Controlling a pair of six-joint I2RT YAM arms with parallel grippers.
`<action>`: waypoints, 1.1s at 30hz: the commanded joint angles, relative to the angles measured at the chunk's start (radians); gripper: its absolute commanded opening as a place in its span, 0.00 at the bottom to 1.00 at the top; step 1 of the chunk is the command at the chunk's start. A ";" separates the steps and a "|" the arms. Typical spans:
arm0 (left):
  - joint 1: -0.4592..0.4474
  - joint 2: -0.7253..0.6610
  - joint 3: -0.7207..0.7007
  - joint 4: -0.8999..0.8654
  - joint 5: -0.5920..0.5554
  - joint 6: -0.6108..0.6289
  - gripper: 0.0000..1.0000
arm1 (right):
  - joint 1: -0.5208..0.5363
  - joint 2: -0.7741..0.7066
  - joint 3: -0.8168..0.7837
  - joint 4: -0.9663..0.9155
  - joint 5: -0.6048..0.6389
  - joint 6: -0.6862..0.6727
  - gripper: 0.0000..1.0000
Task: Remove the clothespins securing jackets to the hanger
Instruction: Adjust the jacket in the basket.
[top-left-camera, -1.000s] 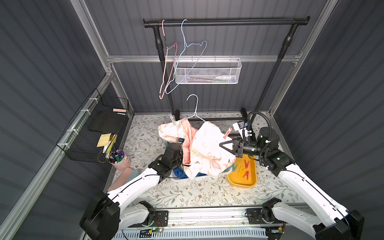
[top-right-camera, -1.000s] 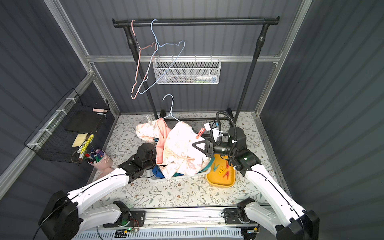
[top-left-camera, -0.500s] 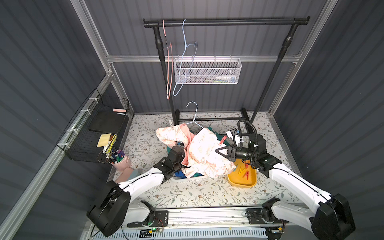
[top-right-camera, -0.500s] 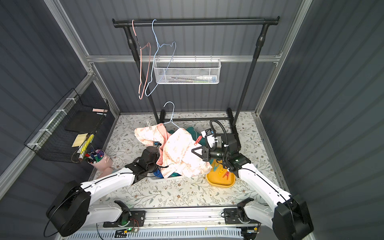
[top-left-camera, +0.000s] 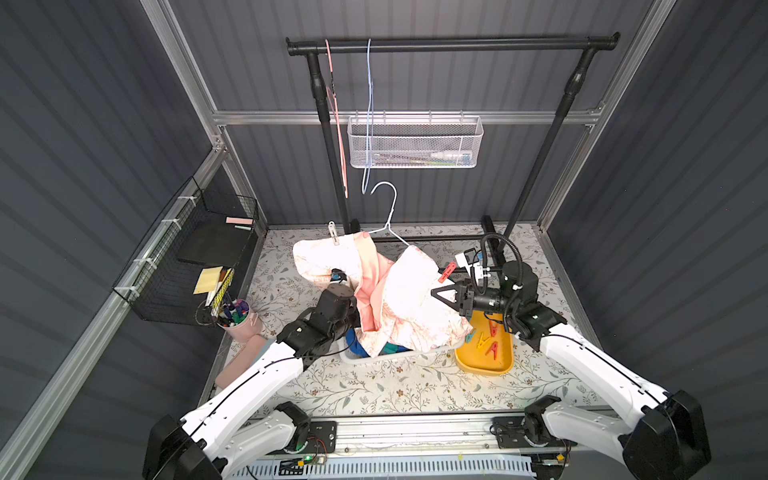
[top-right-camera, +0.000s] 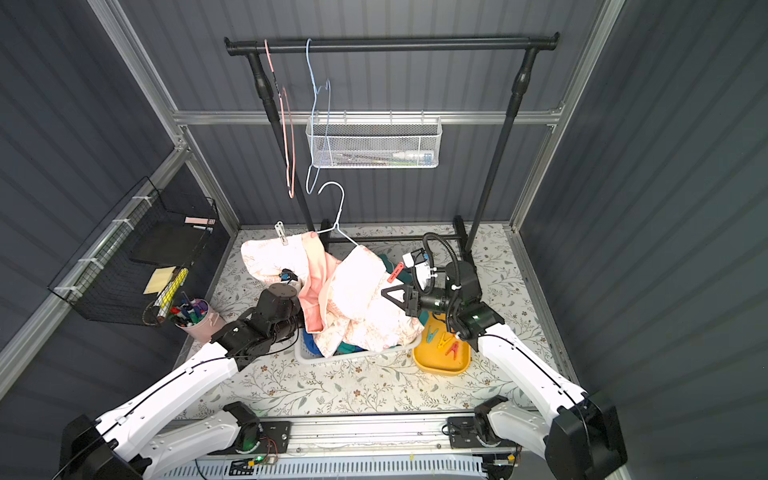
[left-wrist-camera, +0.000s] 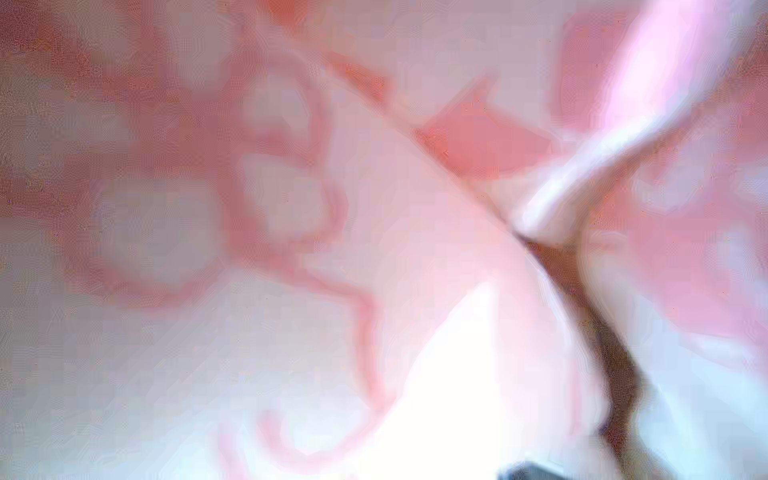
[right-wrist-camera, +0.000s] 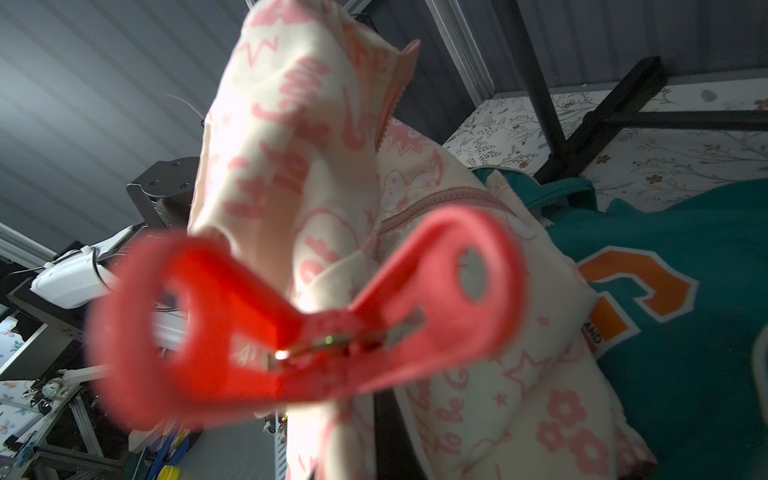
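floral-patterned tabletop (top-left-camera: 374, 386) lay under a dark slatted booth, with most of the work heaped in its middle. my right claw (top-left-camera: 442, 289) was clamped on a red-coral plastic clothespin (right-wrist-camera: 316, 316), holding it up at the right edge of the cream zip jacket with pink print (top-left-camera: 407, 299). whether the pin's mouth was clear of the cloth i could not tell. the yellow plastic tray (top-left-camera: 484, 363) sat just near of it with a few coloured clips inside, so i judged that was where this one belonged. a whitish-grey clothespin (top-left-camera: 333, 239) was pinched on the jacket's far left shoulder, beside the white wire hanger (top-left-camera: 388, 216), and that one was not yet taken. the jacket draped over a white plastic tub (top-left-camera: 399, 357). my left claw was buried under the cream cloth. i could not tell whether it was open or closed, and its wrist view gave only a pink blur. a teal jacket with an orange letter patch (right-wrist-camera: 685, 374) showed beneath, mostly covered, so any pins on it were hidden.
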 joint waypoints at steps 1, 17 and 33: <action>0.004 0.005 0.064 0.111 0.012 0.034 0.78 | -0.032 0.008 -0.012 -0.177 0.133 -0.030 0.00; 0.005 0.014 0.174 0.021 -0.164 0.097 0.89 | -0.041 -0.024 -0.033 -0.196 0.118 -0.042 0.00; -0.004 0.186 0.222 0.130 0.352 0.402 0.38 | -0.012 0.055 0.085 -0.216 0.136 -0.131 0.00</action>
